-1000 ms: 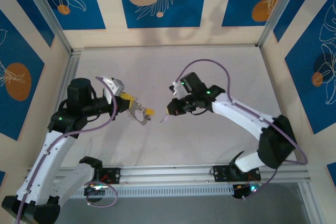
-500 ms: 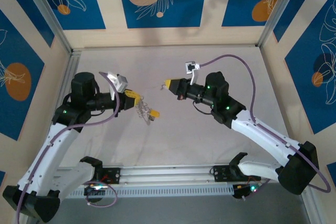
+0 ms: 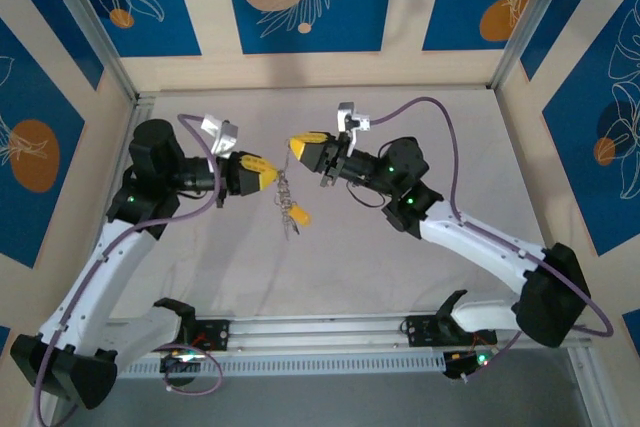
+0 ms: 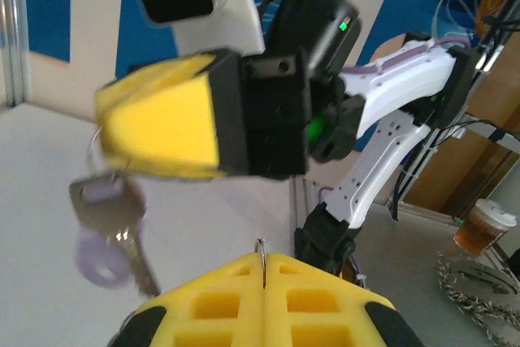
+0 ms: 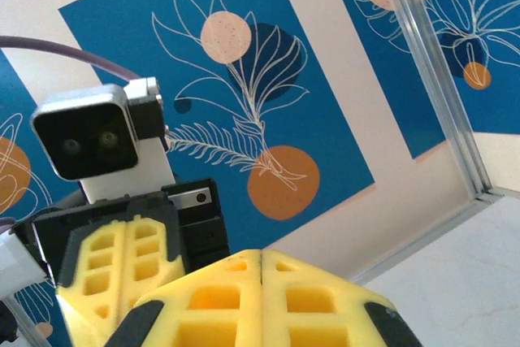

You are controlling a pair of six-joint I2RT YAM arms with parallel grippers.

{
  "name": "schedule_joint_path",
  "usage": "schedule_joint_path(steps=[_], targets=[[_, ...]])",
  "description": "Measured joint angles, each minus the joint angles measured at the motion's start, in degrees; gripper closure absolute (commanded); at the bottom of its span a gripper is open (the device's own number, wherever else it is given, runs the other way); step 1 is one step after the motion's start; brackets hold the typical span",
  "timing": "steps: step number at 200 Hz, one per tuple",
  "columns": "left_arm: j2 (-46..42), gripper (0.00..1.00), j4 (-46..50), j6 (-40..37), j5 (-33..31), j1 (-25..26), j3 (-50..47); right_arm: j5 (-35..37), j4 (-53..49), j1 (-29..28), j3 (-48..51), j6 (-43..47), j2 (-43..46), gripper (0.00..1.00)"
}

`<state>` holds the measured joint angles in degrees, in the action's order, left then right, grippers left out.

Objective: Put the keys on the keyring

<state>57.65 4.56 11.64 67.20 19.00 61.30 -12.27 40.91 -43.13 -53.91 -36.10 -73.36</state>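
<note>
over the desk (image 3: 330, 277): tips close together.
left end effector (image 3: 262, 173): clamped shut on keyring (image 3: 285, 195).
right end effector (image 3: 298, 150): shut, load unclear.
step: i judge threading the lilac key (image 4: 110, 229).
next: fine alignment.

A robotics lab: an enclosed test cell built around a bench.

A white-and-black left arm (image 3: 95, 282) and right arm (image 3: 480, 242) are bolted to an aluminium rail (image 3: 320, 332) at the near edge of a pale grey bench (image 3: 330, 277), trailing purple cables (image 3: 425, 102). Aluminium posts (image 3: 88, 22) frame light board walls hung with blue printed panels (image 3: 340, 7) of leaves and orange discs. Beyond the cell, the left wrist view catches a lidded paper cup (image 4: 485, 229).
</note>
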Motion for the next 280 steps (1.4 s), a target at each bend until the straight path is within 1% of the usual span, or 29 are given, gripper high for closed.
schedule_joint_path(steps=[18,52,111,144,212,280], targets=[[1.51,1.0,-5.6,3.8,1.29,0.0,0.0,-0.94,2.34,0.0,-0.92,-0.35,-2.16,1.0],[3.19,1.0,-10.54,7.02,1.81,0.04,-0.07,-2.8,4.74,-0.04,-2.34,-0.81,-3.26,1.0],[3.28,1.0,-11.43,6.49,-1.16,0.04,-0.44,-3.89,5.57,-1.86,-3.19,-0.79,-3.26,1.0],[3.26,1.0,-12.72,6.97,-1.68,0.04,-1.16,-3.87,5.49,-2.51,-3.34,-0.79,-3.23,1.0],[1.95,1.0,-13.16,7.37,-3.39,0.04,-2.16,-4.31,1.86,-3.78,-3.39,-0.09,-0.44,1.0],[0.87,1.0,-14.84,7.76,-3.28,0.04,-2.45,-3.06,-1.16,-4.0,-3.39,1.14,0.87,1.0]])
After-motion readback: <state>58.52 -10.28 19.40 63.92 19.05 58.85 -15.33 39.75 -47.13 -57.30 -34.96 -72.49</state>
